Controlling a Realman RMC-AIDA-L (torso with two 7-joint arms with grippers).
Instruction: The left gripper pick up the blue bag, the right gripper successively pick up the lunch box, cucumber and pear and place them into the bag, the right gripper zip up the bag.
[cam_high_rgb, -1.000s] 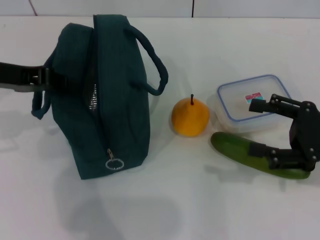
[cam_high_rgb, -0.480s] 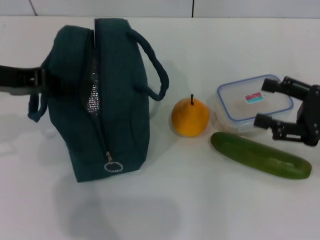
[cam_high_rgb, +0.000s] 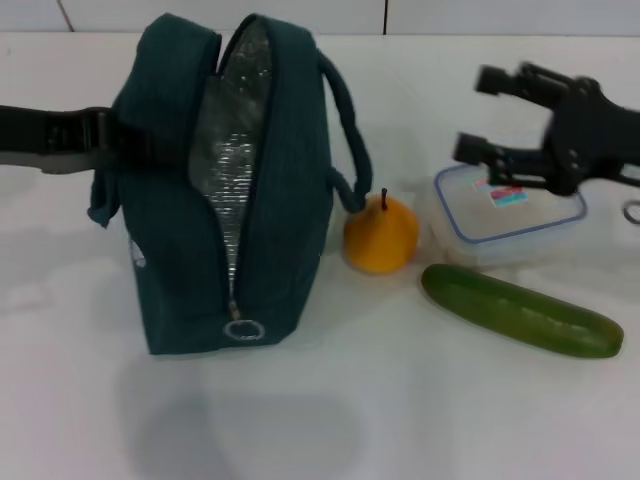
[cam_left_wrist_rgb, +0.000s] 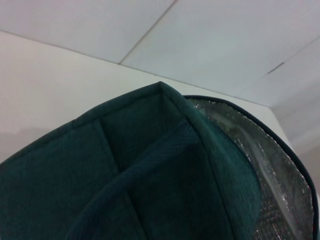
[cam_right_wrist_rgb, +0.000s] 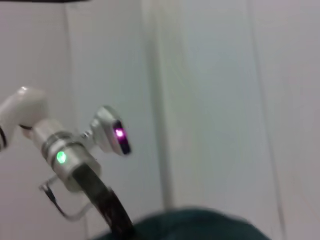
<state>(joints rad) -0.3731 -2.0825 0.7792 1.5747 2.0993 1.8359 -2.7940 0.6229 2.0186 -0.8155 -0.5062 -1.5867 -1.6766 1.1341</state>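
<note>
Now, at the table: the bag is up and open, nothing packed yet.
Left gripper (cam_high_rgb: 112, 143): reaches in from the robot's left and disappears against the upper side of the blue bag (cam_high_rgb: 230, 190); its fingers clamp the bag.
Blue bag: stands upright on the white table (cam_high_rgb: 400, 420), mouth gaping, silver lining showing, ring zipper pull (cam_high_rgb: 244, 330) low on the near end. The left wrist view shows teal fabric and a strip of foil lining (cam_left_wrist_rgb: 270, 165).
Right gripper (cam_high_rgb: 480, 115): hovers above the far edge of the lunch box (cam_high_rgb: 510, 215), fingers spread wide, holding nothing.
Lunch box: on the table, lid on, well right of the bag.
Pear (cam_high_rgb: 381, 235): upright just beside the bag's right handle, left of the lunch box.
Cucumber (cam_high_rgb: 520, 311): lies in front of the lunch box, slanting toward the near right.
Progress: by the look of it only the first step, raising the bag, is under way or done; all three items remain outside.
Left to do: load the lunch box, cucumber, pear, then zip.
</note>
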